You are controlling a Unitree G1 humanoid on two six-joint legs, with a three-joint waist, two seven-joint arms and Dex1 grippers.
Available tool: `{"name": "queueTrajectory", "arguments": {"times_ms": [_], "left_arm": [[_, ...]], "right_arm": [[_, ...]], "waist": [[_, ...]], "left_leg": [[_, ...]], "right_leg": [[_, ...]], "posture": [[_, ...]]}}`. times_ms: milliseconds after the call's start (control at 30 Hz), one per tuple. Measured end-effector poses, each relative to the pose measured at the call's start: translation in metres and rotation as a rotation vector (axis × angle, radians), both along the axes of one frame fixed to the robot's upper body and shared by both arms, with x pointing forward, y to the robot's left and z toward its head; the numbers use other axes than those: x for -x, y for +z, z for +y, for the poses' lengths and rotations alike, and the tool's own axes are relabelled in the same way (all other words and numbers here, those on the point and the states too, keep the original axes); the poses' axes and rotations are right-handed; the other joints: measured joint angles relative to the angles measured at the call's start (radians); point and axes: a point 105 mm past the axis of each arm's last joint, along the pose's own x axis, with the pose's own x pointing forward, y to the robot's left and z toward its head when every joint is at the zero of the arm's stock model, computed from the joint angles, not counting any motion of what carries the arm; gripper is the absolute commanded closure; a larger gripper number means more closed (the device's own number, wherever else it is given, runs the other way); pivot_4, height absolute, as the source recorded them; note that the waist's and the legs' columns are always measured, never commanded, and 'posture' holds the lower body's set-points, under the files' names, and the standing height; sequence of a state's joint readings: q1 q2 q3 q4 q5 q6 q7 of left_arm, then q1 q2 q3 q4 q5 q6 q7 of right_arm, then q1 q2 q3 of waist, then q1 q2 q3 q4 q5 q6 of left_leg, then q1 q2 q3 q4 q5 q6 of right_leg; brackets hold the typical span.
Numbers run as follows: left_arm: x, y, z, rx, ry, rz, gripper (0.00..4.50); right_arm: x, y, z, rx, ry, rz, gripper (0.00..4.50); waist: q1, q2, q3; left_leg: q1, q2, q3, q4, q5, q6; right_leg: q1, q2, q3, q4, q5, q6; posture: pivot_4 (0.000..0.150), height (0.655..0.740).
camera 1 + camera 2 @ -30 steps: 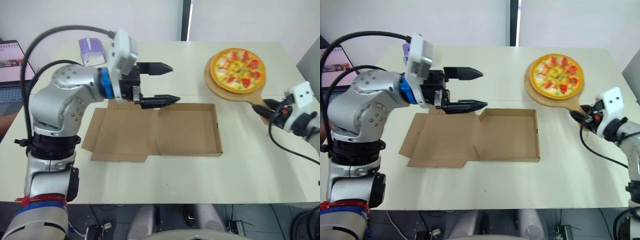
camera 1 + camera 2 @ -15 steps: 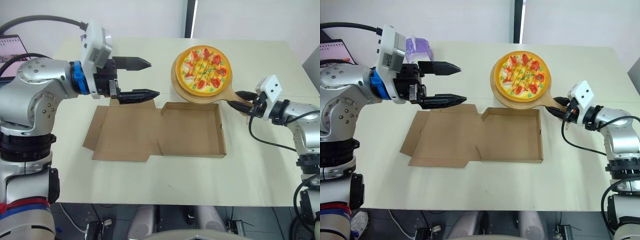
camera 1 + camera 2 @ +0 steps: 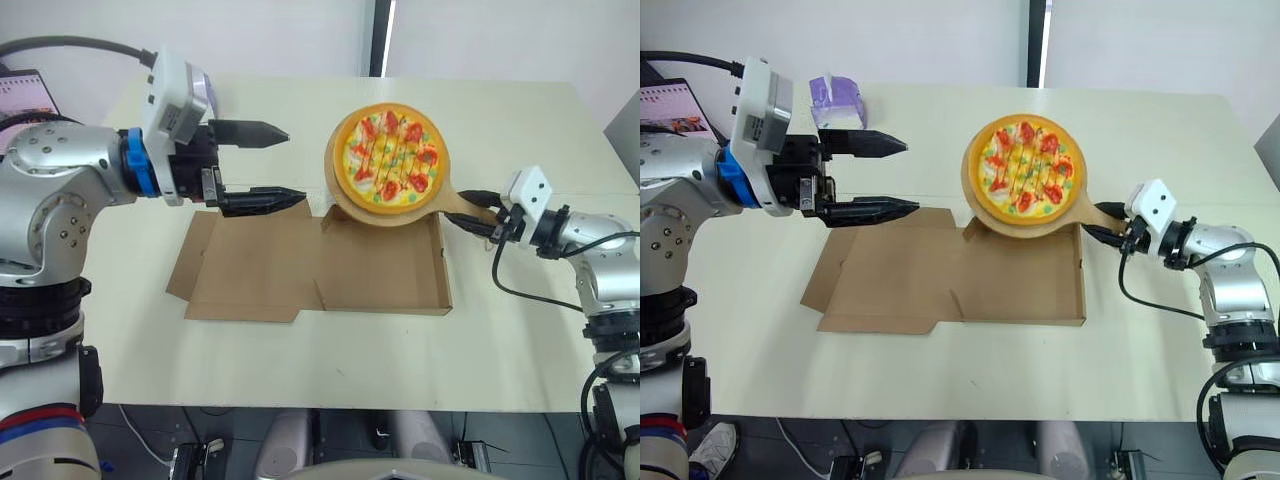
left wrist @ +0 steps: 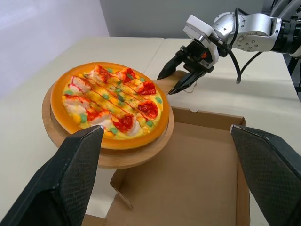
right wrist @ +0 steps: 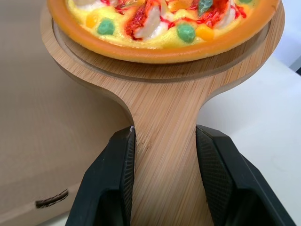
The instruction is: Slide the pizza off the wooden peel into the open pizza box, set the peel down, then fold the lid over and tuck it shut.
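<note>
Pizza carried on the wooden peel at the far rim of the open pizza box.

The peel's handle was clamped between the two fingers of the right gripper, and the pizza was seated on the round blade, which was held raised over the far edge of the box's tray. The box was laid open on the table, its lid flat toward the robot's left. The left gripper was held spread wide with nothing in it, above the lid's far edge, near the peel.
</note>
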State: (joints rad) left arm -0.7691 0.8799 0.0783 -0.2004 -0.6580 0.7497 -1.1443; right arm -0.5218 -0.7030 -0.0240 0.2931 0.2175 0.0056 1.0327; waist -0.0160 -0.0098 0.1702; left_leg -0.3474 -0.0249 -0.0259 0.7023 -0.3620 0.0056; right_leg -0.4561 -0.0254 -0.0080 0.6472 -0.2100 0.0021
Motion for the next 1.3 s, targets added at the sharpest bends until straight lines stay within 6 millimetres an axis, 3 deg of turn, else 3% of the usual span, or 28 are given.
{"name": "queueTrajectory", "arguments": {"times_ms": [633,867,1000,1300], "left_arm": [[0.002,-0.001,0.002,-0.017,-0.012,0.014,0.00],[0.002,-0.001,0.002,-0.017,-0.013,0.015,0.00],[0.002,-0.001,0.002,-0.018,-0.013,0.015,0.00],[0.002,-0.001,0.002,-0.020,-0.014,0.014,0.00]], "right_arm": [[0.014,-0.033,-0.010,0.053,-0.022,0.055,2.87],[0.013,-0.030,-0.010,0.077,-0.012,0.002,2.87],[0.003,-0.026,-0.017,0.093,-0.058,-0.060,2.87],[-0.022,0.008,-0.026,0.127,-0.156,-0.267,2.87]], "waist": [[0.000,0.000,0.000],[0.000,0.000,0.000],[-0.001,0.000,0.000],[-0.010,0.000,0.000]], "left_leg": [[0.000,0.000,0.000,0.005,0.000,0.000],[0.001,0.000,0.000,0.011,0.000,0.000],[0.002,0.000,0.001,0.012,0.000,0.000],[0.001,0.000,0.001,0.011,0.001,-0.001]], "right_leg": [[0.000,0.000,0.000,0.004,0.000,0.000],[0.001,0.000,0.001,0.010,0.000,-0.001],[0.001,0.001,0.002,0.013,0.001,-0.002],[0.001,0.001,0.002,0.013,0.001,-0.002]], "posture": [[0.150,0.7400],[0.150,0.7400],[0.150,0.7400],[0.150,0.7400]]}}
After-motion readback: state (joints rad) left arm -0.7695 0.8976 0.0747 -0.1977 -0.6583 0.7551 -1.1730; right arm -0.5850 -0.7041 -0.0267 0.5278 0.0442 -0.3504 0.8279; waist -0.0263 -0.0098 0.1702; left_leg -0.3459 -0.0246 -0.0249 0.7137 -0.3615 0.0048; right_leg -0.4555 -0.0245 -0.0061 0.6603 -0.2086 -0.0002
